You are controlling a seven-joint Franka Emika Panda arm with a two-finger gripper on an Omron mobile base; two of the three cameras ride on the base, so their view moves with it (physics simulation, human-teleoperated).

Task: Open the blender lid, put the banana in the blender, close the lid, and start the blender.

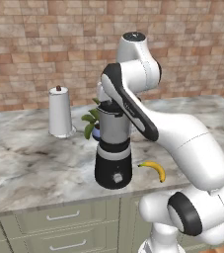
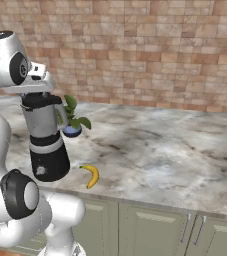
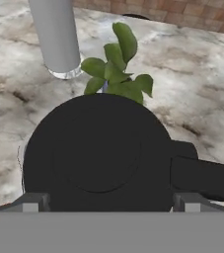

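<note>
Hand view looks down on the black round blender lid (image 3: 98, 153), seated on the grey translucent blender (image 1: 113, 148); the jar beneath is hidden. The two dark fingers (image 3: 34, 202) stand spread wide either side of the lid, cut off below. The small yellow banana (image 1: 154, 169) lies on the marble table (image 1: 29, 163) just right of the blender's base; behind it, a leafy green plant (image 3: 116, 74). The white arm bends over the blender.

Blender (image 1: 113, 148): grey translucent jar, black base with a silver band. Blender lid (image 3: 98, 150): plain black. Banana (image 1: 154, 169): yellow with dark tips. Bench (image 2: 175, 160): marbled grey and white with darker brown veining. Paper roll (image 1: 60, 112): white, dark top knob. Plant (image 3: 116, 69): green leaves, blue pot. Wall (image 2: 145, 50): reddish-brown brick pattern. Cabinet fronts (image 2: 155, 230): pale grey-green.
</note>
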